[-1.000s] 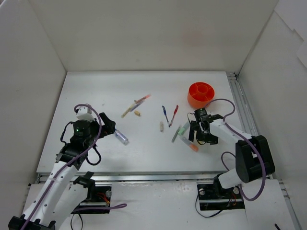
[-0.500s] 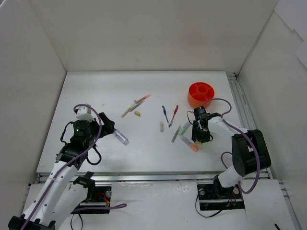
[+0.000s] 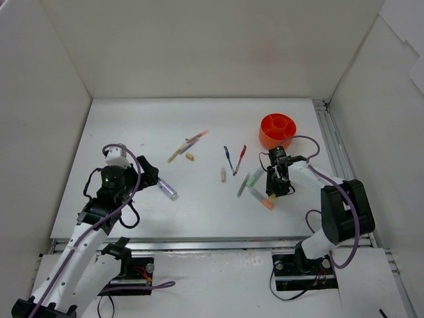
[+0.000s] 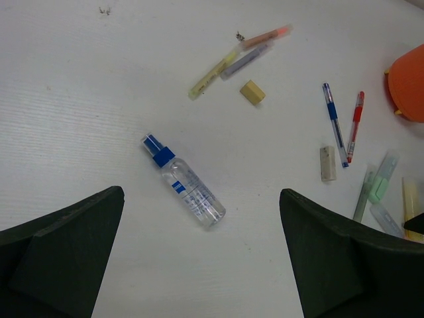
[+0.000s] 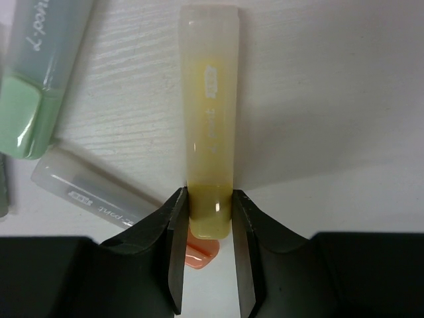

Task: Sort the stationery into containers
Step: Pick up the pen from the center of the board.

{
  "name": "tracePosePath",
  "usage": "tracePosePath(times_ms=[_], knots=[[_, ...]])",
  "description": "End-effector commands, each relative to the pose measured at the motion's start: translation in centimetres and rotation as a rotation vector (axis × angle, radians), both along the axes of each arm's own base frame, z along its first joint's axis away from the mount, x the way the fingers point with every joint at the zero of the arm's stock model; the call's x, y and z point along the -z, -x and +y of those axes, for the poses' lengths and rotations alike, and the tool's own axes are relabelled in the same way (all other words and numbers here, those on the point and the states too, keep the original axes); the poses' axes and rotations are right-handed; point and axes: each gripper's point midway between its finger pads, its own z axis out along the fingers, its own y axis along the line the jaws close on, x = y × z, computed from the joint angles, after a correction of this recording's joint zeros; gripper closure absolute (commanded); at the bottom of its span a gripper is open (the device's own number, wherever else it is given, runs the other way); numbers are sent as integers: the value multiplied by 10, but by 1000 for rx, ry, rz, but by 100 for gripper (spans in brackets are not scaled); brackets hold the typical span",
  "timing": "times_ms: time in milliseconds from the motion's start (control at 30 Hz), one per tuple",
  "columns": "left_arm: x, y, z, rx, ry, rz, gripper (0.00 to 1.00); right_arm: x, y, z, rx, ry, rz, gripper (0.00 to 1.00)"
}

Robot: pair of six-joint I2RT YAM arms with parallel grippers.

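Note:
My right gripper (image 5: 209,199) is shut on the lower end of a yellow highlighter (image 5: 209,99) that lies on the table. Beside it lie a green highlighter (image 5: 40,73) and a clear one with an orange cap (image 5: 93,192). The orange pot (image 3: 278,130) stands just beyond the right gripper (image 3: 275,184). My left gripper (image 3: 147,173) hangs open above a blue-capped clear tube (image 4: 184,189), not touching it. A blue pen (image 3: 227,159) and a red pen (image 3: 240,159) lie mid-table.
Two beige stubs (image 3: 223,175) (image 3: 190,157) and a small bunch of slim highlighters (image 3: 187,144) lie on the white table. White walls close in the back and both sides. A metal rail (image 3: 334,159) runs along the right edge.
The right gripper has closed from wide open onto the yellow highlighter and its wrist has drawn in slightly. The left arm has not moved.

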Motion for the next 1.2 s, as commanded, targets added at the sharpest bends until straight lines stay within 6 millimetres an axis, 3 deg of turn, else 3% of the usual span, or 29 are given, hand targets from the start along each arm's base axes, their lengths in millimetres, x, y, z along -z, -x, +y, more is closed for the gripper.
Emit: tracePosePath(times_ms=[0,167,300,400,433,567,667,867,1033,1167], knots=[[-24,-6,-13,73,12,-77,1,-35,-19,16,-42,-98,-106,95],[-31,-9,-34,182,60,-102,1,-69,-21,47,-170,-226,-191,96],[-37,-9,-62,311,118,-105,1,-104,-22,73,-350,-201,-317,96],[-43,-8,-89,430,150,-112,1,-121,-8,112,-554,-214,-376,96],[-57,-5,-104,497,171,-154,1,-124,-4,122,-609,-225,-386,96],[-71,1,-134,617,186,-182,1,-134,18,173,-877,-226,-424,97],[-73,4,-154,699,199,-180,1,-140,22,197,-978,-211,-461,98],[-68,12,-176,802,261,-156,1,-164,18,226,-993,-254,-604,99],[-68,13,-182,831,295,-156,4,-185,17,233,-969,-287,-710,99],[-68,11,-190,856,313,-150,7,-186,26,242,-1006,-312,-706,98]])
